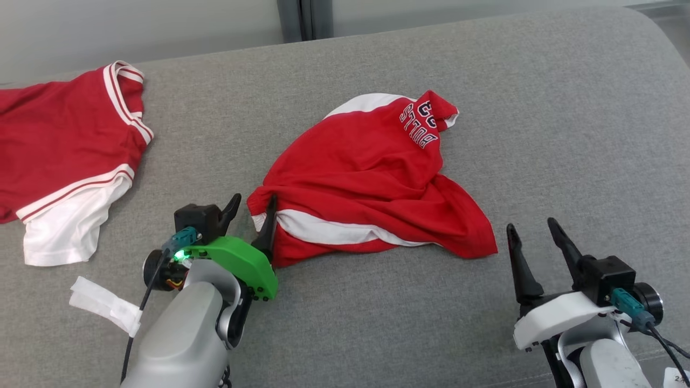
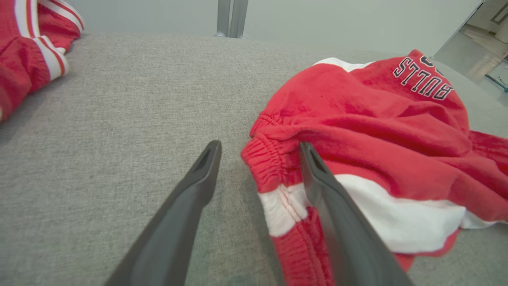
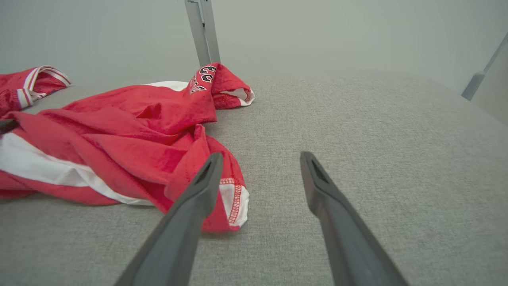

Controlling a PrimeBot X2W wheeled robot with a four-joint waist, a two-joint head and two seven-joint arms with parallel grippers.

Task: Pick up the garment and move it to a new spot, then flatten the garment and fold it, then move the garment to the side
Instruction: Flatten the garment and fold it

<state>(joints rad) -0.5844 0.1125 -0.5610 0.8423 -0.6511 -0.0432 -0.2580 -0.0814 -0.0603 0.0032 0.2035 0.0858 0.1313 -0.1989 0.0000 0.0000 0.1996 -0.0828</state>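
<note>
In the head view, the red shorts (image 1: 372, 178) are lying crumpled near the middle of the grey woven cushion (image 1: 539, 108), with a white band running along their near side and dark lettering (image 1: 420, 126) showing upside down at their far end. The left gripper (image 1: 253, 200), carrying a green plastic shell, is sitting at the shorts' left end with its jaws spread; one dark finger is touching the cloth and the other is standing over bare cushion. The right gripper (image 1: 530, 225), with a white shell, is moving above the cushion's front right, jaws spread and holding nothing, just apart from the shorts' right corner. A red jersey (image 1: 59, 140) with white striped trim is lying flat at the left edge, and a crinkled white strip (image 1: 105, 304) is lying near the front left corner.

The left wrist view is bringing out the gathered, elastic waistband (image 2: 270, 159). It is bulging into the gap between the spread fingers of the left gripper (image 2: 260, 146), one finger lying against the shorts' (image 2: 377, 119) white band.

The right wrist view is showing the soft folds of the shorts (image 3: 119, 131) and a white hem (image 3: 234, 198) sewn in red thread, lying just beside one finger of the right gripper (image 3: 262, 157), whose jaws are gaping over bare cushion. A grey post (image 3: 202, 31) is rising behind the far edge.
</note>
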